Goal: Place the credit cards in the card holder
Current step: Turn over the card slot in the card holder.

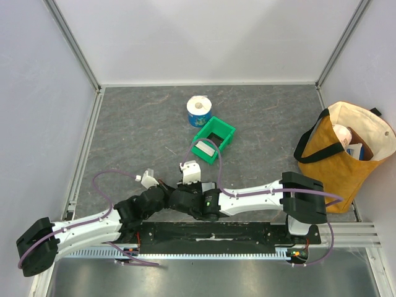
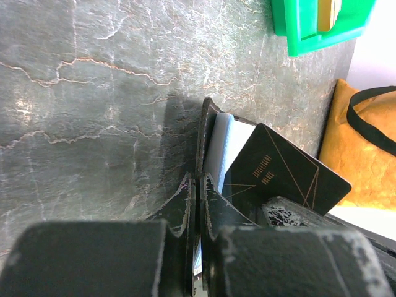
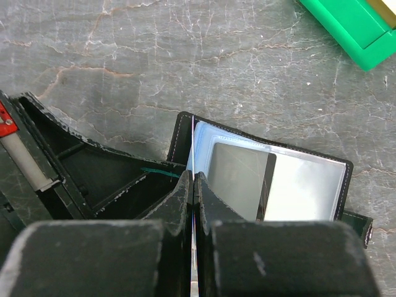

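The card holder (image 3: 309, 179) lies open on the grey table, its bluish clear pockets facing up. My left gripper (image 2: 199, 179) is shut on its black left flap (image 2: 209, 133), which stands upright between the jaws. My right gripper (image 3: 193, 176) is shut on a black credit card (image 2: 281, 176) with thin gold lines. It holds the card on edge, with one corner down at the pocket side of the holder. A dark rectangle (image 3: 241, 182) shows on the clear pocket; I cannot tell whether it is a card or a reflection. In the top view both arms hide the holder.
A green plastic bin (image 1: 228, 131) with a pale flat thing inside stands just beyond the grippers. A blue and white roll (image 1: 199, 110) sits behind it. An orange tote bag (image 1: 343, 154) stands at the right edge. Metal frame rails run along both sides.
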Action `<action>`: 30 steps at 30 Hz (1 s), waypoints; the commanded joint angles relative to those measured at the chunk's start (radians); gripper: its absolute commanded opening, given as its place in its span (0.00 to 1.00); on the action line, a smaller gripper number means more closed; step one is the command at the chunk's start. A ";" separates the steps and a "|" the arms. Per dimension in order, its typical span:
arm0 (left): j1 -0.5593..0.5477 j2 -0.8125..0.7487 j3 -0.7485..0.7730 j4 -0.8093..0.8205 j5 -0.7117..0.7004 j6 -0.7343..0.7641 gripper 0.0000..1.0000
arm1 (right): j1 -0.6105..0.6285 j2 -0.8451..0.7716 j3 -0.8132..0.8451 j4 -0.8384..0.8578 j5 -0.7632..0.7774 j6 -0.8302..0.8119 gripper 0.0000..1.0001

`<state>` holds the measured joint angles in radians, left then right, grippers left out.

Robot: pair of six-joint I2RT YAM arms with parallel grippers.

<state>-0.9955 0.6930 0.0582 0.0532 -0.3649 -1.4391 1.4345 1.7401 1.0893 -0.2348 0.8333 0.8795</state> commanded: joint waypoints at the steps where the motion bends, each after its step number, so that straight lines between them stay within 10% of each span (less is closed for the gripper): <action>1: -0.006 -0.003 -0.011 0.010 -0.034 -0.035 0.02 | -0.014 -0.059 0.023 0.012 0.047 0.071 0.00; 30: -0.006 0.010 0.008 -0.024 -0.029 -0.017 0.02 | 0.012 0.051 0.049 -0.052 0.055 0.065 0.00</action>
<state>-0.9966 0.7105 0.0582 0.0238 -0.3645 -1.4391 1.4139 1.7641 1.0893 -0.2371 0.8181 0.9466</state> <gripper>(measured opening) 0.034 0.007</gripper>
